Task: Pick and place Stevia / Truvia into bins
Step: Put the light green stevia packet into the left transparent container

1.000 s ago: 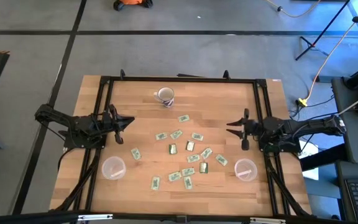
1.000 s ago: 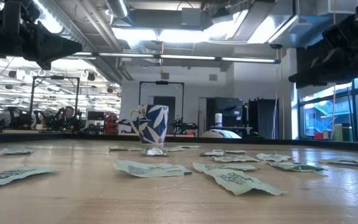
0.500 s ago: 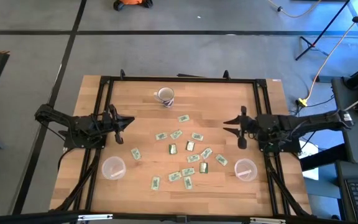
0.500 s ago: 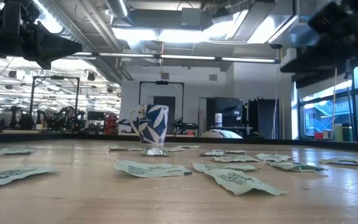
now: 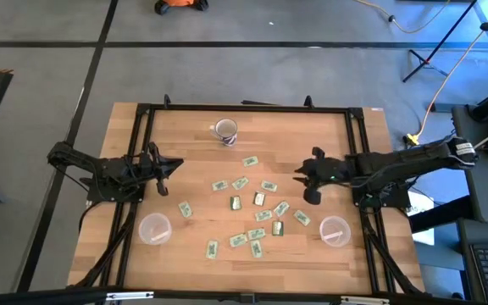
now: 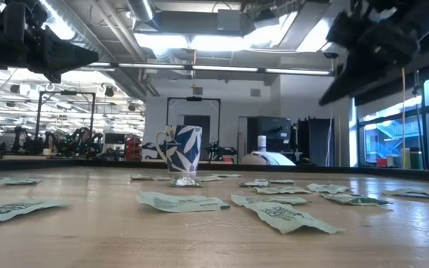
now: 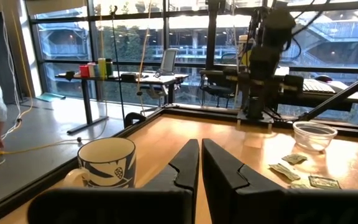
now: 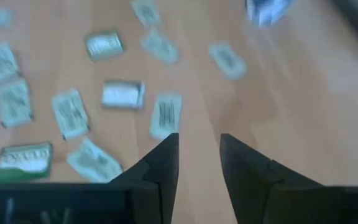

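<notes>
Scattered across the middle of the wooden table (image 5: 193, 144): green-and-white packets (image 5: 257, 210), about fifteen, lying flat, spread from below the mug (image 5: 224, 130) down toward the near edge; none in either cup. Standing near the near-left corner, just inside the black frame (image 5: 244, 108): left cup (image 5: 153, 228). Standing near the near-right corner: right cup (image 5: 335, 230), something pale seen inside it, unclear what. Upright close to the far edge, left of centre: the white mug with blue leaf print, one packet lying just in front of it in the low view. Reaching in from the right edge over the table's right half: right gripper (image 5: 308, 185), raised above the surface, above the right fringe of the packets and touching none. Fingers (image 8: 162, 163) part-open with a clear gap, wood and packets showing between and beyond them, nothing held. Parked over the left edge, raised clear of the surface: left gripper (image 5: 161, 174), pointing toward the middle. Fingers (image 7: 187, 163) pressed nearly together, only a thin slit between, empty.
</notes>
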You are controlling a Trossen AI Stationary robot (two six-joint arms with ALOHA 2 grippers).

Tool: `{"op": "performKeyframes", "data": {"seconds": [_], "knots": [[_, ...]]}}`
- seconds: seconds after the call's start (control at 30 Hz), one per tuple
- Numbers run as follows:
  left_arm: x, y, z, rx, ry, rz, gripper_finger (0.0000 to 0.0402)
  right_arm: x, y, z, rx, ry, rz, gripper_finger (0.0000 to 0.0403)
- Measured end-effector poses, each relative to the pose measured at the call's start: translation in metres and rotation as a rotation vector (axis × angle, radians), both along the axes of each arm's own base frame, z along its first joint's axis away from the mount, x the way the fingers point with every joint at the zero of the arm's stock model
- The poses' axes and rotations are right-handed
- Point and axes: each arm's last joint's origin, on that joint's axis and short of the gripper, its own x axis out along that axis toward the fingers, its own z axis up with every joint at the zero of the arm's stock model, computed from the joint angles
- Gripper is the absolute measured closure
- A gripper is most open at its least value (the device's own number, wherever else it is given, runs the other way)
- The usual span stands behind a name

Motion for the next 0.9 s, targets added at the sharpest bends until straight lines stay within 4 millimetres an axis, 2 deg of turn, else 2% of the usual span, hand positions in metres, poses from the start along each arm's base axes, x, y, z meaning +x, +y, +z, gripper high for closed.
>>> {"op": "performKeyframes", "data": {"seconds": [0.23, 0.53, 0.73, 0.9], "knots": [[0.0, 0.0, 0.0, 0.0, 0.0, 0.001, 0.0386, 0.016, 0.013, -0.017, 0.24, 0.12, 0.03, 0.0283], [0.0, 0.0, 0.0, 0.0, 0.0, 0.001, 0.0386, 0.02, 0.042, -0.042, 0.26, 0.264, 0.082, 0.0283], [0.0, 0.0, 0.0, 0.0, 0.001, 0.001, 0.0386, 0.016, 0.059, -0.045, 0.295, 0.286, 0.09, 0.0283], [0.0, 0.0, 0.0, 0.0, 0.001, 0.001, 0.0386, 0.018, 0.065, -0.043, 0.274, 0.224, 0.104, 0.0283]]}}
